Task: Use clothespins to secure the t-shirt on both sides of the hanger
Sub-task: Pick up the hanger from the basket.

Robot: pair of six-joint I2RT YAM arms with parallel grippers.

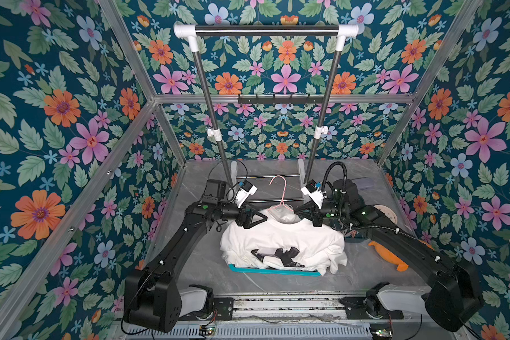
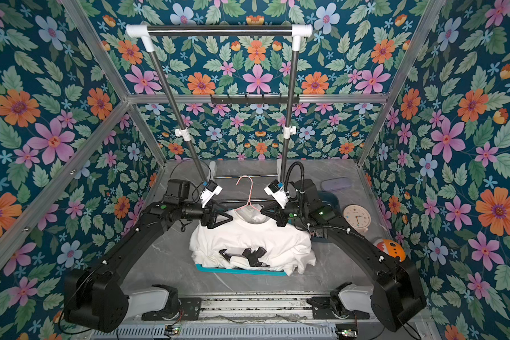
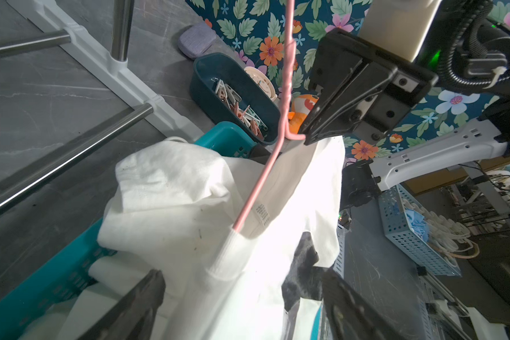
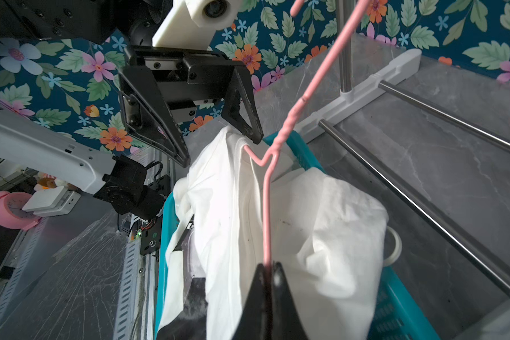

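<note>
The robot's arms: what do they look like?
The left arm and right arm are matte black with green lights. The left tool and right tool have black triangular fingers and a white camera block. A ribbed black cable runs along the right arm.

Black jointed left arm [image 1: 171,253] and right arm [image 1: 401,244] angled inward, grippers facing, left black two-finger gripper [image 4: 221,150] with jaws spread wide, right black two-finger gripper [image 3: 306,137] clamped on thin pink wire hanger [image 3: 256,188].
</note>
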